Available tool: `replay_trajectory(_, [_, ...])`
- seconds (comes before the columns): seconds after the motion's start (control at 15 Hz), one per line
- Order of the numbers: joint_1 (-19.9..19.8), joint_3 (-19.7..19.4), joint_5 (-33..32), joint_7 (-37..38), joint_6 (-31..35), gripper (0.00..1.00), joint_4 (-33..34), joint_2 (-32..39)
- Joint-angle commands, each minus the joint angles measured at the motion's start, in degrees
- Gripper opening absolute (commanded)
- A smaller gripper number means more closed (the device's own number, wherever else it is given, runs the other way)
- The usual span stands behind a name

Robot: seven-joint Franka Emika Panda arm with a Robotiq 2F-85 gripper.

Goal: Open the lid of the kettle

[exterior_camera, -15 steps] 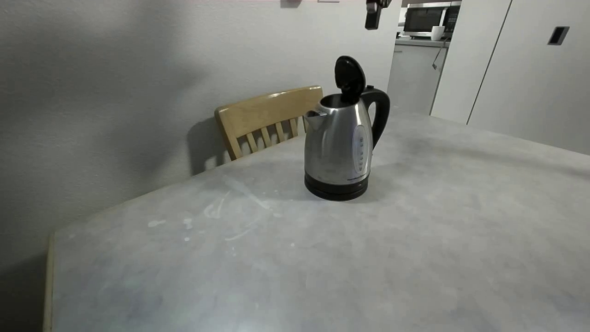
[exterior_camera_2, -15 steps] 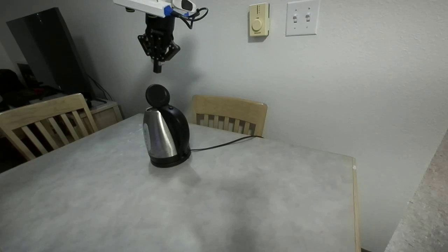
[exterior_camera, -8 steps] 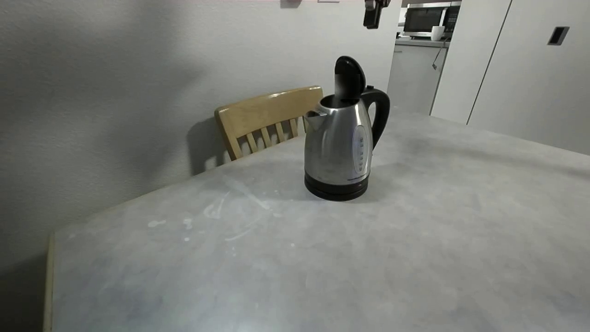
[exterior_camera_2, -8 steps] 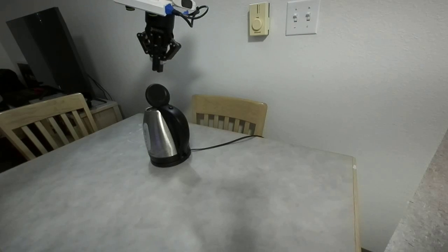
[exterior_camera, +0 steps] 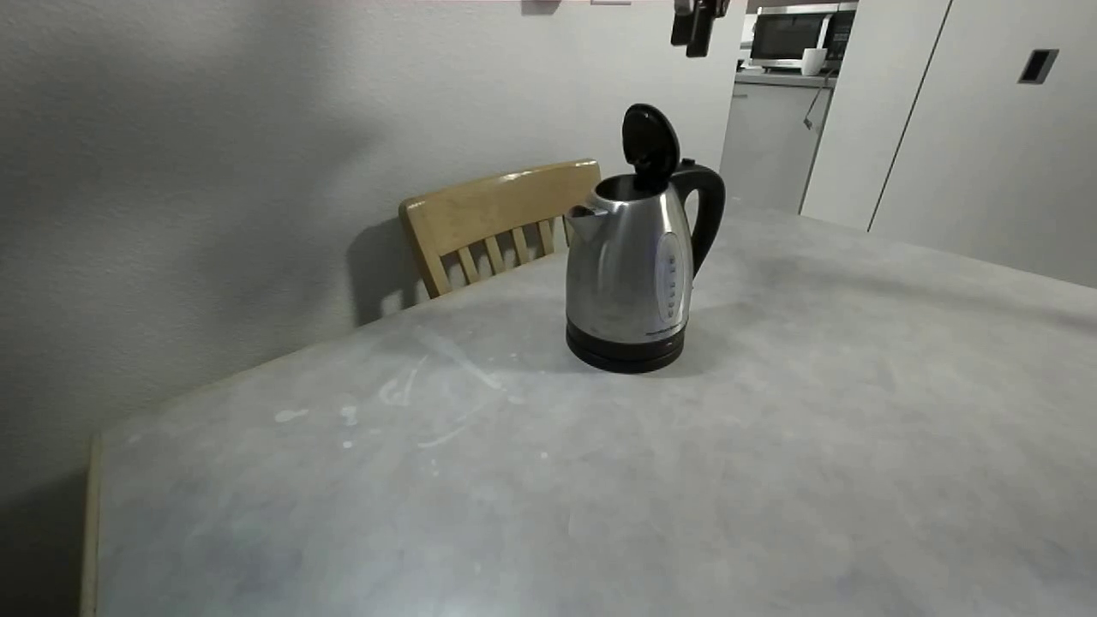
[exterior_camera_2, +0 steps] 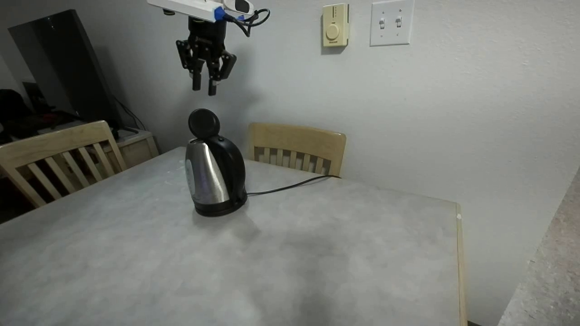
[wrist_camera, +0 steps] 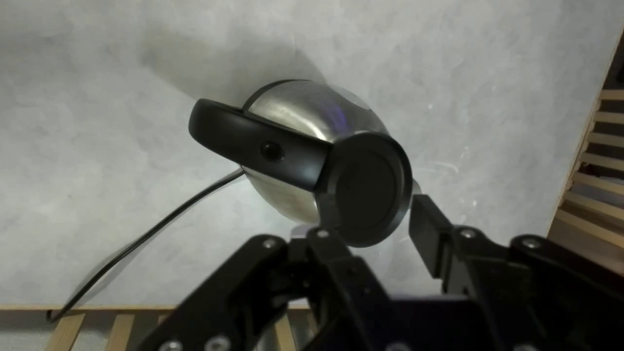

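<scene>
Slat-backed chairs (exterior_camera_2: 297, 131) edge the grey table (exterior_camera_2: 317, 253) by a wall (exterior_camera_2: 430, 127), power cord (exterior_camera_2: 294, 185) trailing from the kettle (exterior_camera_2: 206, 179), raised lid (exterior_camera_2: 204, 123) below the gripper (exterior_camera_2: 204, 88), jaws apart.

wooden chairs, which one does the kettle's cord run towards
In an exterior view, the right chair: the cord reaches the table edge in front of it. The left chair stands nearer the dark screen.

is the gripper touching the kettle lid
No, in an exterior view the gripper hangs above the raised lid with a visible gap between them.
</scene>
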Motion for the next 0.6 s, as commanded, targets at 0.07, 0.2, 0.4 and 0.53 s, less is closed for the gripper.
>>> replay_trajectory(0.07, [0.01, -0.04, 0.23, 0.42, 0.83, 0.80, -0.08, 0.02])
replay_trajectory(0.2, [-0.04, 0.00, 0.38, 0.52, 1.06, 0.95, -0.08, 0.00])
replay_trajectory(0.4, [-0.13, 0.08, 0.81, 0.61, 1.96, 1.00, -0.15, -0.18])
replay_trajectory(0.53, [-0.15, 0.14, 1.08, 0.50, 3.03, 1.00, -0.26, -0.38])
